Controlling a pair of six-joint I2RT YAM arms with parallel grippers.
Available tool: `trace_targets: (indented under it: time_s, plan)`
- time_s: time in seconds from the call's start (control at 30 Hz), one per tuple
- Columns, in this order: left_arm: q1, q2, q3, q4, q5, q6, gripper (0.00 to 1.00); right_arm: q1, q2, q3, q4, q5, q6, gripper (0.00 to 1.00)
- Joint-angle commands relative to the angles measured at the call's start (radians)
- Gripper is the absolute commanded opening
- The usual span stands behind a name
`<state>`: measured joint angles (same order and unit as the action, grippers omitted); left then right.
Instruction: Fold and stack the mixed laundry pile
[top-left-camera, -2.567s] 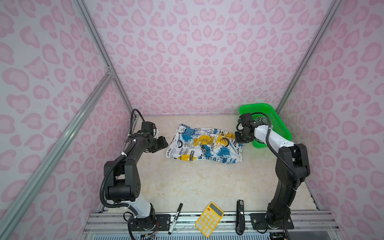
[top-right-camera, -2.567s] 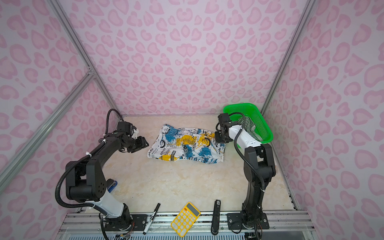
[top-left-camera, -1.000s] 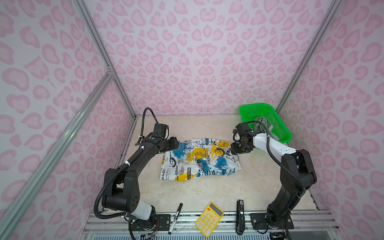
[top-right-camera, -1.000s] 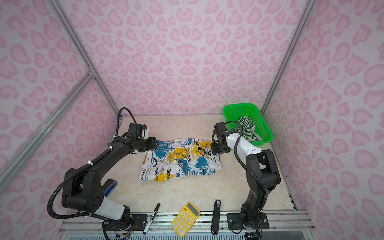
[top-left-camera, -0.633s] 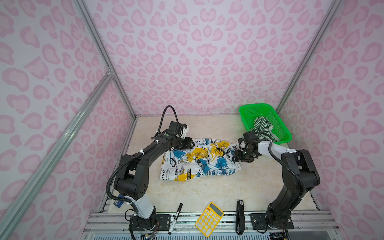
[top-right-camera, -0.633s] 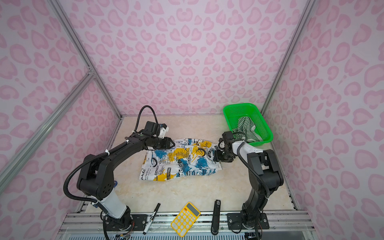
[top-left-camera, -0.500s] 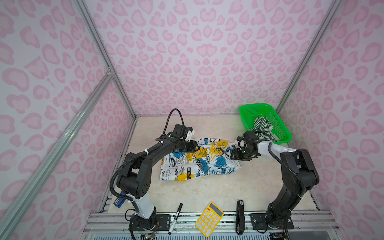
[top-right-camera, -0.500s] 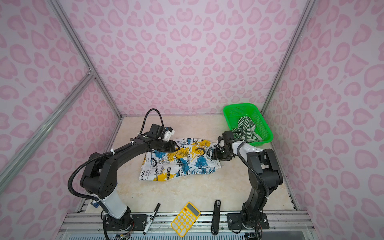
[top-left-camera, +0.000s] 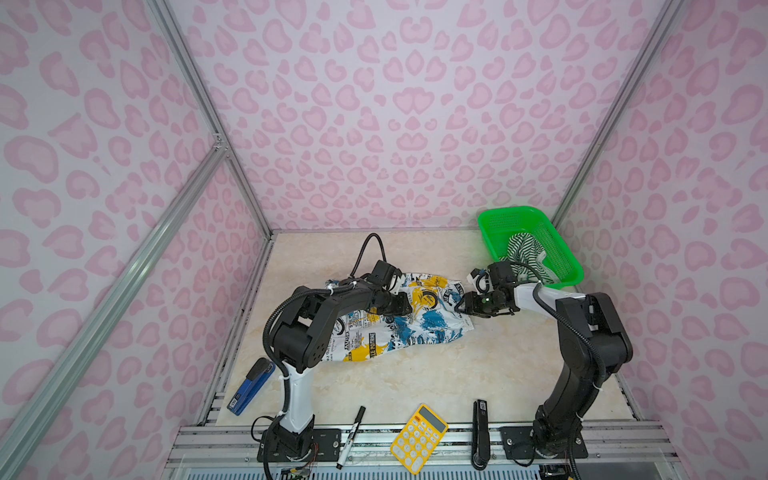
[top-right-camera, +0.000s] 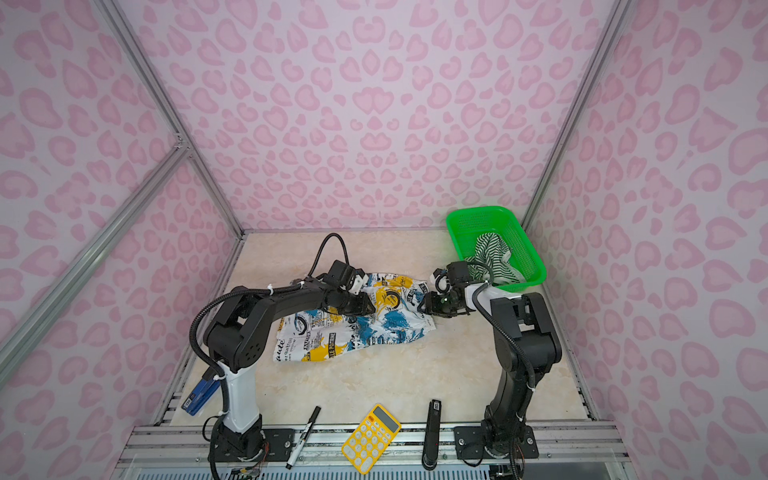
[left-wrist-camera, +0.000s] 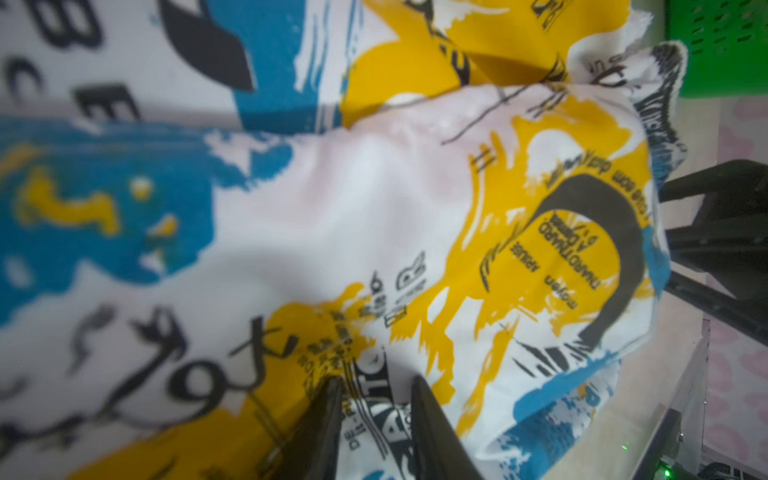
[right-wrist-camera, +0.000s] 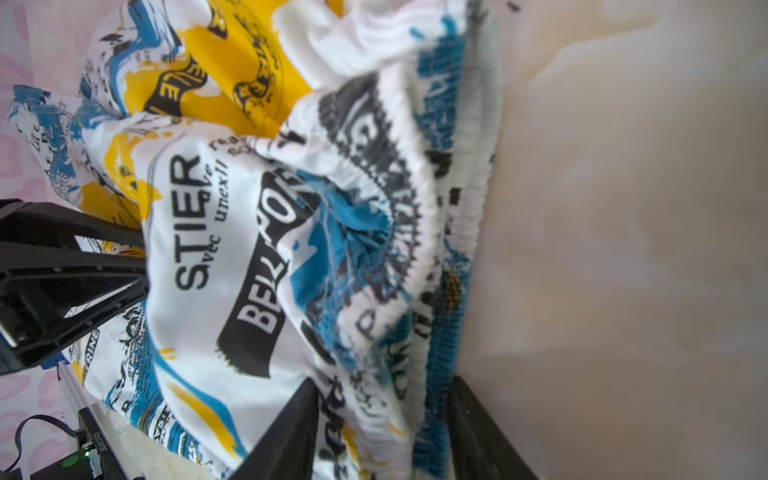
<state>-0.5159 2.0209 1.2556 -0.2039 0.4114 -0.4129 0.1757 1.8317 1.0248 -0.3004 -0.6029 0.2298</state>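
Note:
The printed garment (top-left-camera: 399, 336), white with blue, yellow and black print, lies rumpled at mid-table in both top views. My left gripper (top-left-camera: 405, 307) reaches across its far middle. In the left wrist view the dark fingers (left-wrist-camera: 328, 424) are part open over this cloth. My right gripper (top-left-camera: 460, 307) is at the garment's right edge. In the right wrist view its jaws (right-wrist-camera: 382, 424) are part open around the bunched elastic hem. The striped garment (top-left-camera: 523, 255) lies in the green basket (top-left-camera: 490, 216).
The basket stands in the back right corner, just behind my right arm. Along the front edge lie a blue stapler (top-left-camera: 249, 386), a black marker (top-left-camera: 351, 436), a yellow calculator (top-left-camera: 419, 436) and a black bar-shaped tool (top-left-camera: 480, 432). Pink patterned walls enclose the table.
My left gripper moved right from the garment's left edge to its middle and its jaws narrowed over the cloth. My right gripper shifted slightly left, and the garment's right side bunched up.

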Motion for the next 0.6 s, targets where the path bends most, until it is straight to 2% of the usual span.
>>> trace_targets:
  time_s: [0.0, 0.3, 0.57]
  plan:
    - [0.001, 0.047, 0.019, -0.043, -0.123, -0.03, 0.32, -0.003, -0.011, -0.02, -0.118, 0.086, 0.016, 0.59]
    - [0.001, 0.09, 0.056, -0.128, -0.192, -0.034, 0.3, -0.032, -0.054, -0.046, -0.115, 0.159, 0.028, 0.62]
    - [0.001, 0.079, 0.035, -0.129, -0.182, -0.024, 0.29, 0.005, 0.049, -0.019, -0.043, 0.149, 0.08, 0.61]
